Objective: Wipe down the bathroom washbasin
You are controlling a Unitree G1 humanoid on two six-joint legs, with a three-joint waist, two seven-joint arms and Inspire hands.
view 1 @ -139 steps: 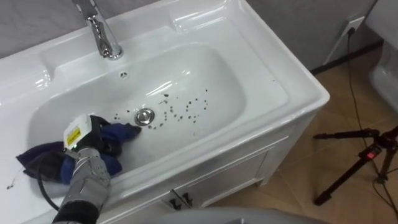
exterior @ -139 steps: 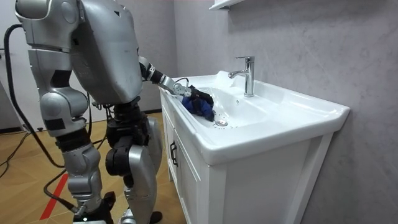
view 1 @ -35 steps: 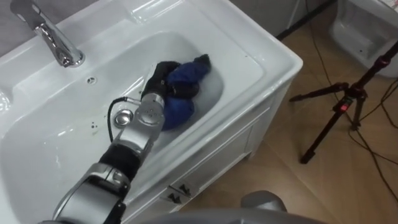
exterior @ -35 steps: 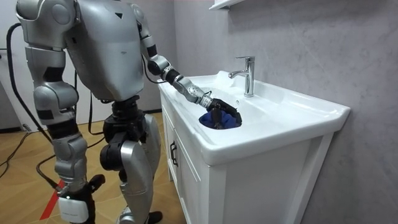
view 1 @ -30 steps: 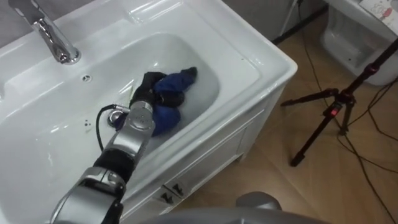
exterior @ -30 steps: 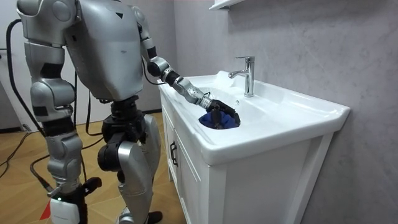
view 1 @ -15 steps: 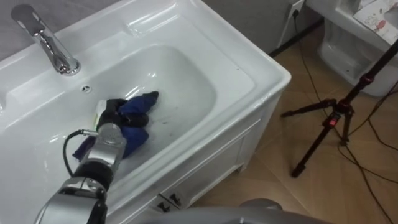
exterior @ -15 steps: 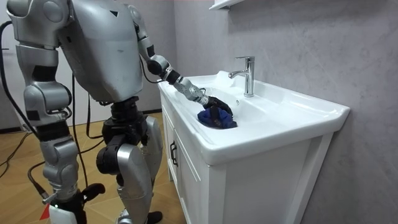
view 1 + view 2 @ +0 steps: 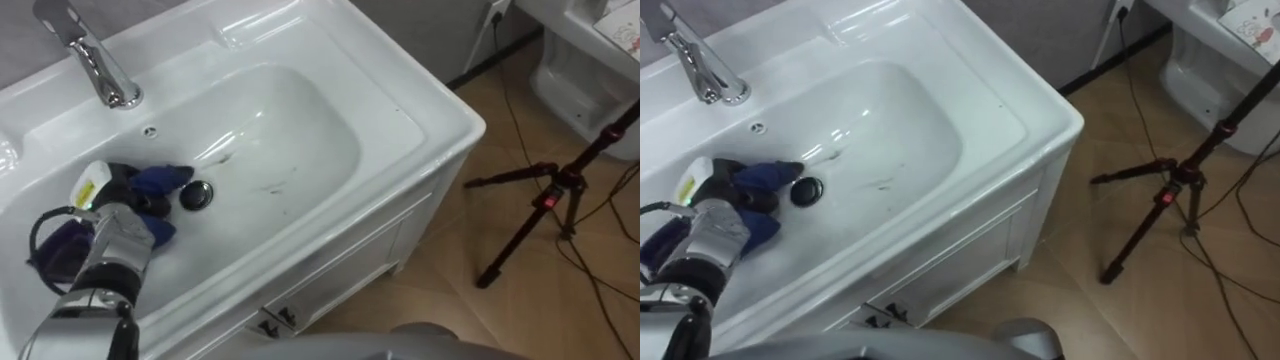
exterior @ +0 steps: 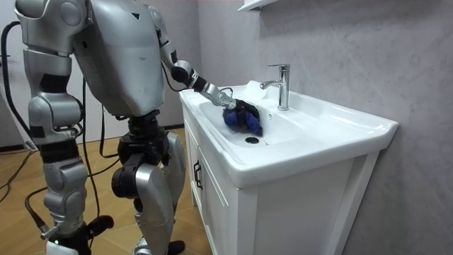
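- The left hand (image 9: 118,212) is reaching into the basin (image 9: 402,112) from the lower left, and its dark fingers (image 9: 132,192) are curling into the blue cloth (image 9: 163,180) and gripping it.
- The fingertips are sinking into the folds, so it is hard to see how much cloth they are taking.
- The print on the back of this hand is too small to be read.
- The cloth is lying bunched on the left slope of the bowl. One end is sticking out past the fingers toward the drain (image 9: 196,195), just beside it, and a darker part is lying under the wrist, partly hidden by the forearm.
- In the room view the cloth is showing as a blue lump under the hand, inside the bowl and in front of the faucet (image 9: 100,62).
- The top of the faucet is being cut off by the upper edge of the left eye view.
- Some faint dark marks (image 9: 272,186) are showing on the bowl's floor, to the right of the drain.
- The robot is standing at the front of the white cabinet (image 10: 212,205), at the room view's left, and its right hand (image 10: 62,248) is hanging low and is cut off by the lower edge, so its fingers cannot be judged.
- A black tripod (image 9: 560,200) is standing on the wooden floor to the right of the basin, well apart from it.
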